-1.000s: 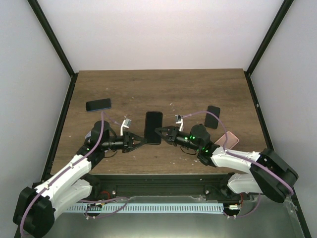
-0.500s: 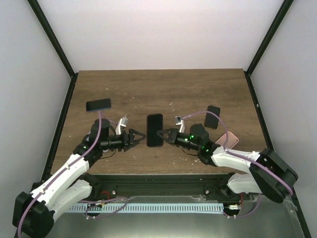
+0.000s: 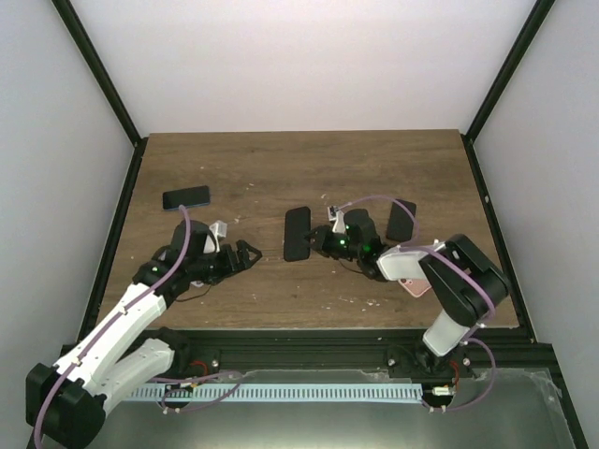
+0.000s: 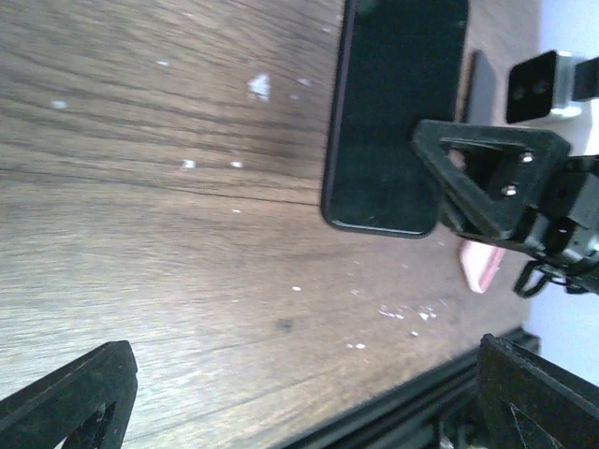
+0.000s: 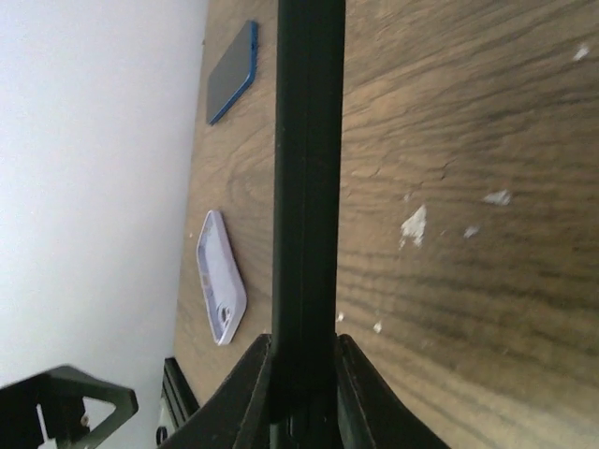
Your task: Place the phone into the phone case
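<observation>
**Left arm lets go, right arm keeps the phone**

A second ago both arms closed on the slim black glossy phone (image 3: 298, 234) from either side. Now the left arm has drawn back toward its base. The left fingers (image 4: 75, 393) are spread wide over bare wood and touch nothing. The right fingers (image 5: 253, 393) are pressed onto the phone's right edge, pinching it across its thickness. The phone has moved a little to the right and away, and has turned slightly. It is held in the air above the middle of the brown wooden tabletop (image 3: 374, 168).

By my judgement the two-sided squeeze is over and the right arm alone now steers the phone. Whether the dark rim around it is a case already seated cannot be told from these views.

Other pieces lie around. A blue-edged dark phone (image 3: 186, 197) sits well apart at the far left. A small black slab (image 3: 402, 220) lies just beyond the right arm. A pink flat rounded piece (image 3: 409, 283) is partly under that arm's forearm, which blocks an easy reach to it. The right wrist view also shows a pale lilac flat piece (image 5: 223, 290) on the wood near the left arm. The space between the phone and the left fingers is bare.
</observation>
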